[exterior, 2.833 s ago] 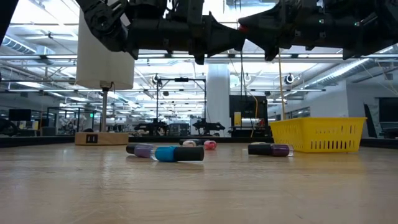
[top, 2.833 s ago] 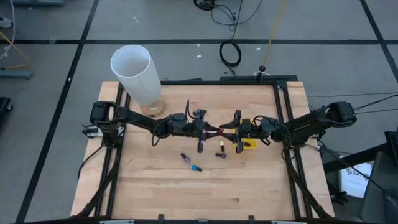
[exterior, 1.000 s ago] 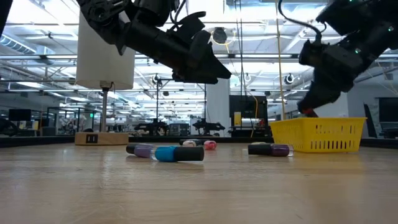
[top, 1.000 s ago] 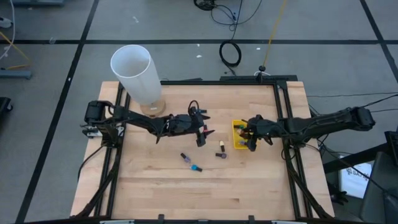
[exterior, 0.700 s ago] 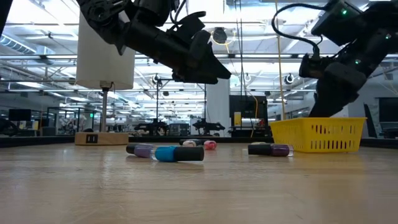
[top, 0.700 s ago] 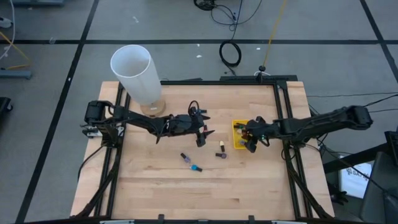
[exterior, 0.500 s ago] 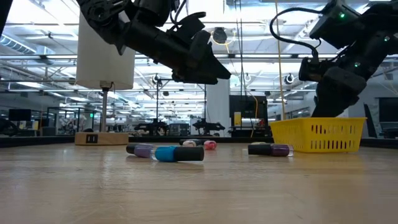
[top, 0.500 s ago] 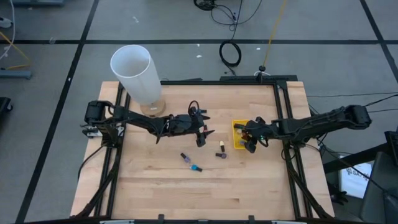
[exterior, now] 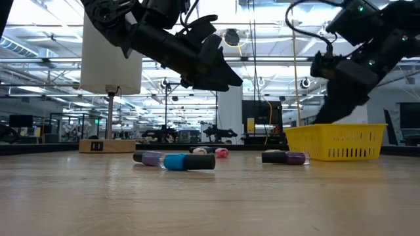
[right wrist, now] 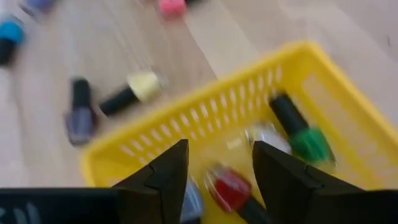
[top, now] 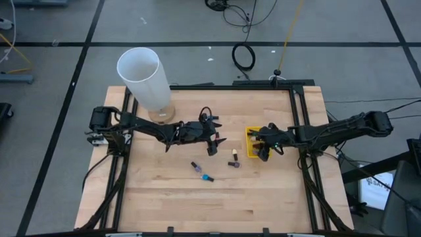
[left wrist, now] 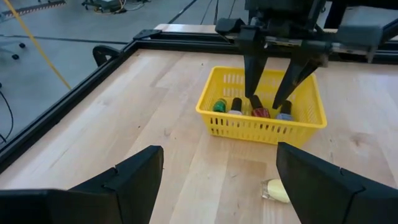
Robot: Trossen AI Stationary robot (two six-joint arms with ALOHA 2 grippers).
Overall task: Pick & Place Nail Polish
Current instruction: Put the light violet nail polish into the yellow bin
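Red nail polish bottle (right wrist: 229, 186) lying in yellow basket (right wrist: 311, 90), just beneath right hand (left wrist: 271, 102), fingers parted, empty

You see a pale, smooth wooden desk (top: 164, 197) with visible grain and a black metal frame (top: 299, 125); a yellow perforated plastic basket (left wrist: 261, 129); small glossy nail polish bottles (left wrist: 260, 113) with matt dark caps; a matt white cylinder (top: 141, 79)

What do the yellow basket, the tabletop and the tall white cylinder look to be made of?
Yellow basket: probably moulded plastic, with slotted walls and a slight sheen. Tabletop: wood, seemingly butcher-block, with pale strips, visible grain and a matte finish. White cylinder: smooth, matte and open-topped; plastic or cardboard, hard to tell which.
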